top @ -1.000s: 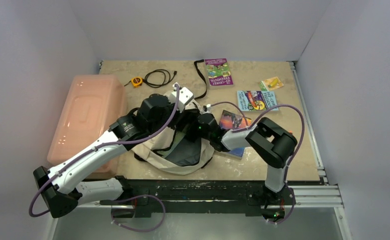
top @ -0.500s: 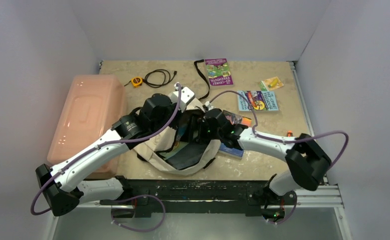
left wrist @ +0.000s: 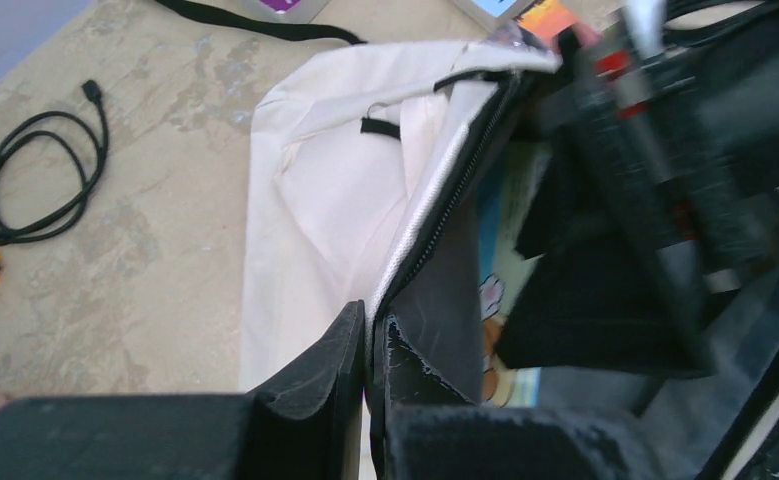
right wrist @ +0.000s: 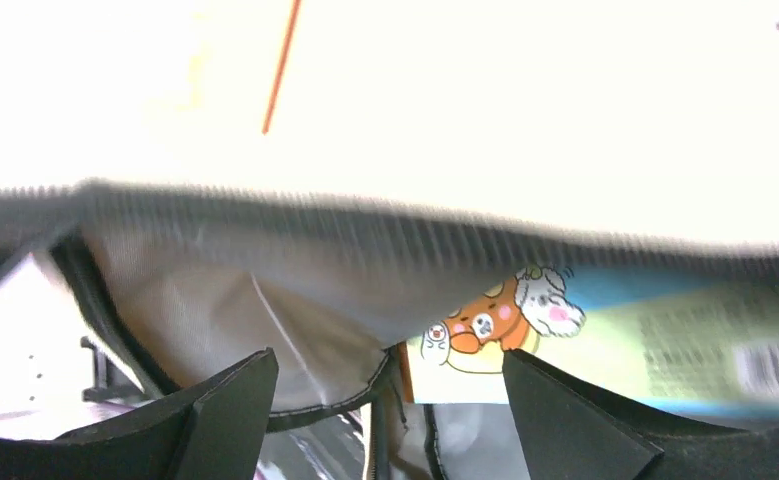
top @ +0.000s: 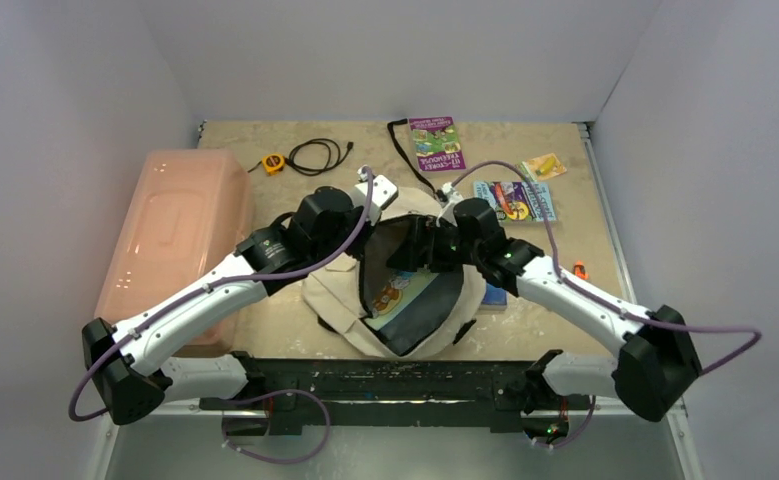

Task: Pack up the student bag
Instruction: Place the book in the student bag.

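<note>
Near the middle of the counter (top: 495, 140), close to the arm bases, the student bag (top: 340, 300) lies with its mouth gaping. The left fingers (left wrist: 315, 380) are pressed together on the zipper edge, holding that side up. The right fingers (right wrist: 225, 410) are spread and empty inside the opening, over a bear-cover book (right wrist: 485, 320) lying within. Loading seems underway. Next, I'd judge, the right arm must back out without snagging the lining and fetch the blue book (top: 515, 200) at far right.
</note>
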### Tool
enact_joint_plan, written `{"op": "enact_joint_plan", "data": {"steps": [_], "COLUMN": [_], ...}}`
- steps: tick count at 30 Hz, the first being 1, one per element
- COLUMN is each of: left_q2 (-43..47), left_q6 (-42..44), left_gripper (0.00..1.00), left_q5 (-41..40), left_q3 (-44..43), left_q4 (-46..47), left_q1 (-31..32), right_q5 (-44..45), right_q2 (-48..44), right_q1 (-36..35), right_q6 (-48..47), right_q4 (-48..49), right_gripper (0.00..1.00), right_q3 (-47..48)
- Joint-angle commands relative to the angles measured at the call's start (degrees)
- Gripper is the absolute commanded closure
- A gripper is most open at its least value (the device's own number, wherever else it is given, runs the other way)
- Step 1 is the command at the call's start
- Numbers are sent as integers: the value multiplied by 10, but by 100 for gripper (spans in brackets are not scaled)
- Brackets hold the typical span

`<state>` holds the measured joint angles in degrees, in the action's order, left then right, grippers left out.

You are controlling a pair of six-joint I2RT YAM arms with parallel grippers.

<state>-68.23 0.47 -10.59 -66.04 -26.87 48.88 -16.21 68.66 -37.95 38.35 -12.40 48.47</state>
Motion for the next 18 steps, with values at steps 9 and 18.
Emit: {"op": "enact_joint_plan", "data": {"steps": [9, 18], "left_q2": [28, 3], "left_q6": [-29, 33], "left_gripper": [100, 100], "left_q5": [38, -158], "left_q3": [8, -3], "left_q4": [59, 13], "left_q1": [1, -4], "right_q5": [59, 117], "right_q2": [106, -38], "right_q1": [-78, -20], "right_q6": [113, -14], "right_q4": [109, -119], "right_gripper": [23, 16], "right_q3": [94, 81]}}
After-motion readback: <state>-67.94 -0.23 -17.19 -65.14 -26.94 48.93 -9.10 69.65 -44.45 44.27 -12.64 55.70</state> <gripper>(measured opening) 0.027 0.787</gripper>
